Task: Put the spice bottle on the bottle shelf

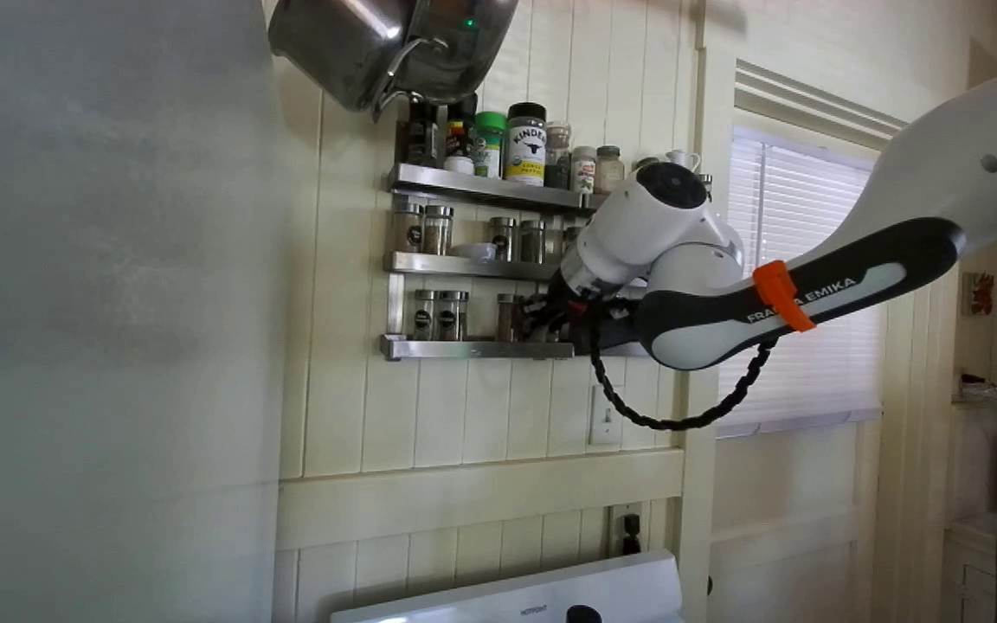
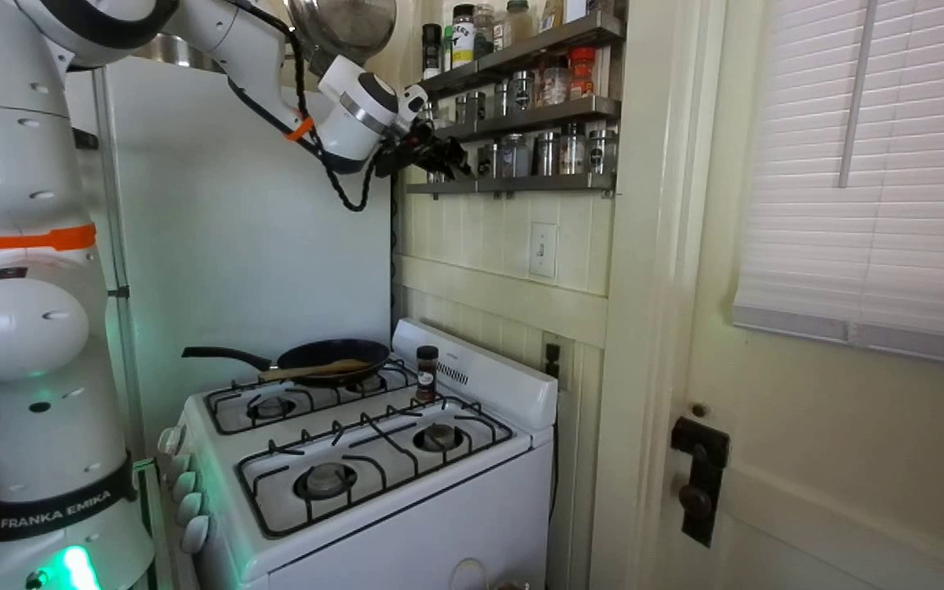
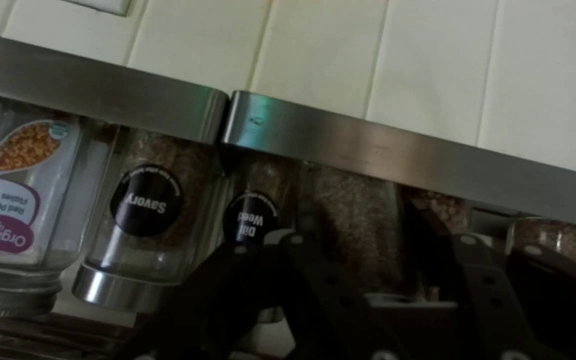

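I had the gripper (image 3: 361, 217) about halfway closed — jaws looking snug on both sides of a spice bottle (image 3: 360, 232) — down in the lowest tier of the bottle shelf (image 3: 398, 150).

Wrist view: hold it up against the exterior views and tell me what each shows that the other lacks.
Only the wrist view shows readable lettering, upside down, on the Savory jar, the Dill Weed jar and the Red Pepper Flakes jar. Only the exterior views show the robot arm, the white stove and the window blind, all three appearing in both exterior views. Shared by all: the gripper, the lowest rail of the bottle shelf and the pale wall boards.
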Controlling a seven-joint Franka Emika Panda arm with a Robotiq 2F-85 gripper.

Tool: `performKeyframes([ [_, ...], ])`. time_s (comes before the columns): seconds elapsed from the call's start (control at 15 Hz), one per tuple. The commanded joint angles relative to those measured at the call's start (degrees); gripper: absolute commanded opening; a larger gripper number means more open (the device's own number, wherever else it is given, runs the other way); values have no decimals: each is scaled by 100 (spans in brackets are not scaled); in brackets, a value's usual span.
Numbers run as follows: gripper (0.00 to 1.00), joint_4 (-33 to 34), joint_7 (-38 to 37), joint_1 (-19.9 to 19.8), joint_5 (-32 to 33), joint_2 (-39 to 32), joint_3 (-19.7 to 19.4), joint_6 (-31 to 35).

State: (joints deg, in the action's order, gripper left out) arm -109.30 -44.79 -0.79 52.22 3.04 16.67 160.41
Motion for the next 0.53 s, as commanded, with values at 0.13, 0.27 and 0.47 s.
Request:
performKeyframes([
  [0.13, 24, 189, 449, 95, -870, -144, 38, -270],
  [0.27, 24, 280, 586, 99, -1055, -202, 41, -390],
  [0.47, 24, 439, 984, 137, -1555, -311, 63, -657],
])
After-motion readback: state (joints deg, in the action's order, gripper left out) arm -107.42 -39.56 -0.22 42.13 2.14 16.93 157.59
